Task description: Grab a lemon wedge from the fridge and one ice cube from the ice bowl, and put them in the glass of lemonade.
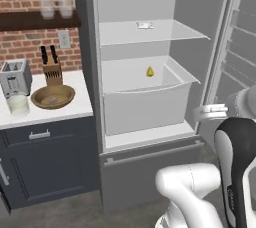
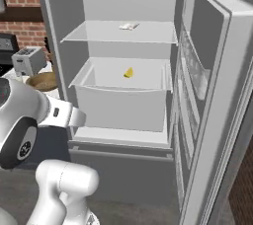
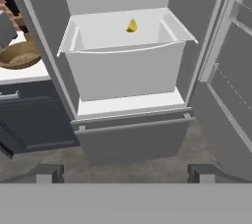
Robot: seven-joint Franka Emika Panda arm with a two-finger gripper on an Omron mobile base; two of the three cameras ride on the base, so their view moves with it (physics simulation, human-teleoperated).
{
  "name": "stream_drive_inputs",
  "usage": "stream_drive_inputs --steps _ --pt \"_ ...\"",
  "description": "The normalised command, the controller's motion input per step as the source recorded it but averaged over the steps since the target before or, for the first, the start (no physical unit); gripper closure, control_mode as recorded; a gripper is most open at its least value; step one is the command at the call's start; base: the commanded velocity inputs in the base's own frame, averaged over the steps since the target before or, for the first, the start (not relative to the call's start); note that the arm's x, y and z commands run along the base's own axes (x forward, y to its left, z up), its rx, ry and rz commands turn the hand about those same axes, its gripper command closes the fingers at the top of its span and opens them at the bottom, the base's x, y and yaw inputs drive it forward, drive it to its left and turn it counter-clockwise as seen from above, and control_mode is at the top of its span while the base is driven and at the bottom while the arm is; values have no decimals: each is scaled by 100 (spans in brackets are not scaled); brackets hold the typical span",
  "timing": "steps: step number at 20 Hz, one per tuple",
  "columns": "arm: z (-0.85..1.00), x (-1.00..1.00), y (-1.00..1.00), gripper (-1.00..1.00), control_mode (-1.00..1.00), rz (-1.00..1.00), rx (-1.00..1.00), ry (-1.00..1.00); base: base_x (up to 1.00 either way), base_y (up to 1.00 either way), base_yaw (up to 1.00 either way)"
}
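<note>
In the open fridge [image 1: 90, 72], the lemon wedge [image 1: 150, 72] lies on the clear glass shelf over the white drawer [image 1: 145, 107], with nothing touching it. A flat white packet [image 1: 145, 24] rests on the shelf above. The claw [image 3: 125, 173] is spread wide and empty, out in front of the fridge, well apart from the drawer. On the white surface [image 1: 75, 109] left of the fridge sit the ice bowl [image 1: 53, 96], the glass of lemonade [image 1: 18, 105], a toaster [image 1: 15, 77] and a knife block [image 1: 51, 69].
</note>
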Motion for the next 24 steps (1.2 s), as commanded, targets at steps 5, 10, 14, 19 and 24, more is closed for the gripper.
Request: stream_drive_inputs --steps 5,10,14,19,24 --pt "0 0 0 -100 100 0 0 0 47 5 0" --pt "0 0 0 -100 100 0 0 0 54 5 0" --pt "0 0 0 -100 100 0 0 0 15 -8 0" --pt "0 0 0 -100 100 0 0 0 0 -27 0" --pt "0 0 0 -100 100 0 0 0 30 -19 0"
